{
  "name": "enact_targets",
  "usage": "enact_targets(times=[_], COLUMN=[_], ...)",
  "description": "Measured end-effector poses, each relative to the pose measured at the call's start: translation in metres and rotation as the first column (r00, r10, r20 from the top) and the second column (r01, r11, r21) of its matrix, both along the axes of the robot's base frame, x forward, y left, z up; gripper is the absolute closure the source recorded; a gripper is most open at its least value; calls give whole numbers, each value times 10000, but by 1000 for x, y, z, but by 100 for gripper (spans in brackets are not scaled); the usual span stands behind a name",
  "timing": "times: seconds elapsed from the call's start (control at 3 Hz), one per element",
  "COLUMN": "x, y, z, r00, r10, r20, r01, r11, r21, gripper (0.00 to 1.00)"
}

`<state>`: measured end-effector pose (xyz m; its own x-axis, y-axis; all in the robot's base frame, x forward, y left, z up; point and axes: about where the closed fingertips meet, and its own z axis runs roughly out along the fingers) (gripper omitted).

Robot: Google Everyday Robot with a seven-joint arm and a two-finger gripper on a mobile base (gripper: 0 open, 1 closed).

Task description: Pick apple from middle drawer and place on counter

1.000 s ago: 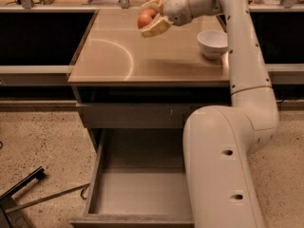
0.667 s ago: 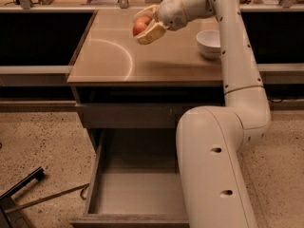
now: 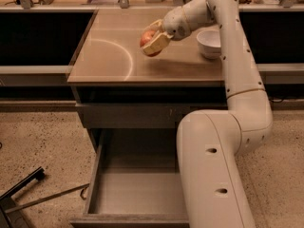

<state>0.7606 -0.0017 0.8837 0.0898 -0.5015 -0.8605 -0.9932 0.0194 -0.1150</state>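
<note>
My gripper [image 3: 153, 40] is shut on the red-orange apple [image 3: 147, 38] and holds it low over the middle of the tan counter [image 3: 109, 65], to the right of the curved arc mark. One pale finger [image 3: 156, 43] covers the apple's front. Below, the dark-grey middle drawer [image 3: 137, 194] stands pulled out with a bare floor. My white arm hides the drawer's right side.
A white bowl [image 3: 209, 42] sits on the counter's right part, close to my arm. A grey drawer front [image 3: 128, 115] with pale scratch marks is shut above the open drawer. A dark bar [image 3: 21, 189] lies on the speckled floor at the left.
My gripper has carried the apple down toward the counter's surface. The arm has come down with it.
</note>
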Motion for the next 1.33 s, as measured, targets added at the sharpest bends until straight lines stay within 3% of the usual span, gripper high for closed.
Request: enact_targets(times=[0.33,0.67,1.0,1.33], x=[10,13,17,17], y=[-28,-39,-35,-39], z=[-24,-39,-40,-20], r00=[9946,9879,9876,9848], r10=[-795,-1115,-1168,-1560], r20=[-666,-1075,-1047,-766], r01=[796,1108,1167,1514], r11=[9968,9938,9931,9865], r21=[-9,-131,-65,-623], gripper=[100,100,100,100])
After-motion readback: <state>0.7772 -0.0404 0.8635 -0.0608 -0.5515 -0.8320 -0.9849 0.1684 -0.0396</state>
